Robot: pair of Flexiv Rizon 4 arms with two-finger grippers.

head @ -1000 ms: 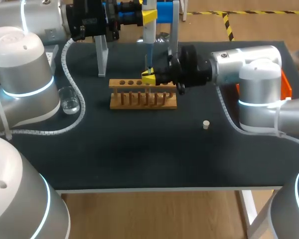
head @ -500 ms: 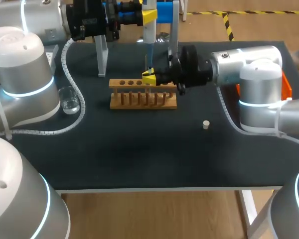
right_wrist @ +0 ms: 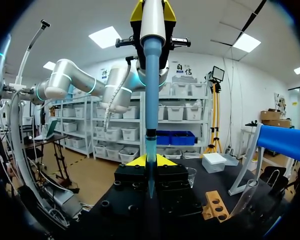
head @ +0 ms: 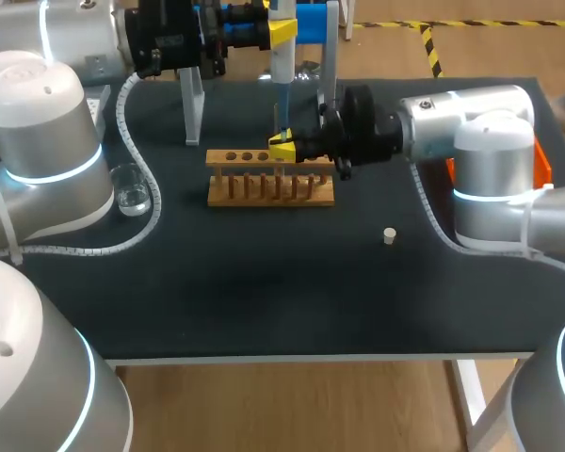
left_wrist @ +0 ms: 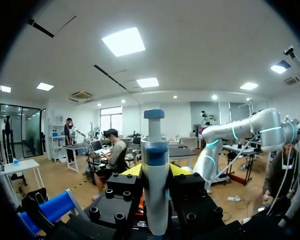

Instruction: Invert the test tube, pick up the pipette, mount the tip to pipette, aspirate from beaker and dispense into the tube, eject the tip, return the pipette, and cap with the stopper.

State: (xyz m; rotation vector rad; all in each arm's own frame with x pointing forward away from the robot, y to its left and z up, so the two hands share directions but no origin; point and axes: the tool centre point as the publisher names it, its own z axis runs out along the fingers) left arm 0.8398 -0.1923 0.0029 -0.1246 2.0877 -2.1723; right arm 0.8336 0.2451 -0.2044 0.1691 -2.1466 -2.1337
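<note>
My left gripper is at the table's back, shut on the white-and-blue pipette, which hangs upright. Its blue tip points straight down between the yellow fingers of my right gripper. That gripper is shut on this thin tip, mostly hidden by its fingers, just above the wooden rack. The clear test tube stands in the rack. The beaker stands at the left. The small white stopper lies right of the rack.
The pipette stand with a blue bar and grey-white legs stands behind the rack. An orange object lies at the right edge behind my right arm. My left arm's white cable curls past the beaker.
My right arm's wrist has shifted a touch to the right. Both grippers, the pipette and the tube stay where they were.
</note>
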